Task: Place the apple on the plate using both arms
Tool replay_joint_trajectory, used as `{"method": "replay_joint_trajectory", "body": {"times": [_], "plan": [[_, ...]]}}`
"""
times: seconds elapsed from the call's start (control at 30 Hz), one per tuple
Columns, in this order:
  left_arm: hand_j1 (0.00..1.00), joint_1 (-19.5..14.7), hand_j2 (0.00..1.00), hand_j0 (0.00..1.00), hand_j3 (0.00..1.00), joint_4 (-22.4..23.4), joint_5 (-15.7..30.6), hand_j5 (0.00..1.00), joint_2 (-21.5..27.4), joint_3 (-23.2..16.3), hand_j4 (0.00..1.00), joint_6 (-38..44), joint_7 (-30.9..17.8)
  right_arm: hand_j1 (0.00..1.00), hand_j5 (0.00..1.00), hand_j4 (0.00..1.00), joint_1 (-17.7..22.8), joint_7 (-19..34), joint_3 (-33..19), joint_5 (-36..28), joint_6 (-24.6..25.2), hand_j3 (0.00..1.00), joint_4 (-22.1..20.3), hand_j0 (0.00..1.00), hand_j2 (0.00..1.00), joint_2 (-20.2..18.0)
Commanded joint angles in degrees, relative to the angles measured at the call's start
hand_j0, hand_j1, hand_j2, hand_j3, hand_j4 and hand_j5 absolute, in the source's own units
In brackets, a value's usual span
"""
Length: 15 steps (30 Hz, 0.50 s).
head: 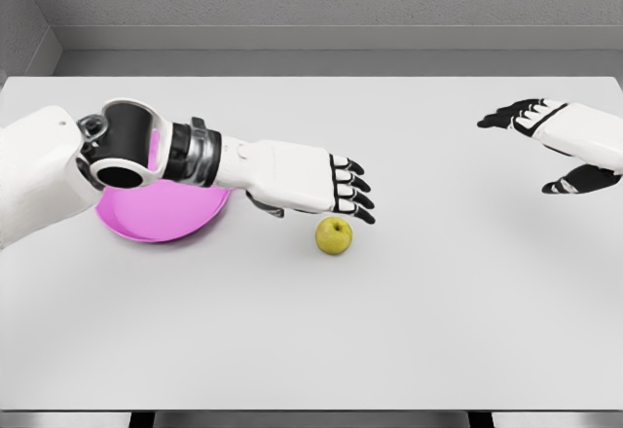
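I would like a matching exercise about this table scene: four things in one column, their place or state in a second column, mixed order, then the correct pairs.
Things:
1. apple
2. plate
3. left hand
4. right hand

Places or states:
A. pink, partly hidden under the left forearm
B. open, far right of the table
C. yellow-green, alone on the white table
D. open, just above the apple

Pairs: 1-C, 2-A, 3-D, 4-B

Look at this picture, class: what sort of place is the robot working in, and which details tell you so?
Probably a simulated test bench, not a home. A bare white table stands against plain grey walls, holding only a pink plate and a yellow-green apple, with the left hand and right hand open above it.
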Motion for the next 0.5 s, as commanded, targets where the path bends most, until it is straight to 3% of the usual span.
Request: {"method": "replay_joint_trajectory", "body": {"times": [0.0, 0.17, 0.23, 0.47], "plan": [[1.00, 0.00, 1.00, 1.00, 1.00, 0.21, -2.65, 1.00, -1.71, -1.30, 1.00, 0.11, 0.03, 1.00, 1.00, 1.00, 0.00, -0.03, -0.10, -0.28, 0.12, 1.00, -0.13, 1.00, 1.00, -0.09], [1.00, -1.05, 1.00, 1.00, 1.00, 0.21, -6.61, 1.00, -2.85, -2.35, 1.00, 0.11, -1.81, 1.00, 1.00, 1.00, -0.09, -0.03, -0.10, -0.28, 0.12, 1.00, -0.13, 1.00, 1.00, 0.17], [1.00, -1.06, 1.00, 1.00, 1.00, 0.21, -6.70, 1.00, -3.03, -3.58, 1.00, 0.11, -4.19, 1.00, 1.00, 1.00, -0.09, -0.03, -0.10, -0.28, 0.12, 1.00, -0.13, 1.00, 1.00, 0.17], [1.00, -1.06, 1.00, 1.00, 1.00, 0.21, -6.70, 1.00, -4.17, -4.81, 1.00, 0.11, -4.72, 1.00, 1.00, 1.00, 0.00, -0.03, -0.10, -0.28, 0.12, 1.00, -0.13, 1.00, 1.00, 0.26]]}}
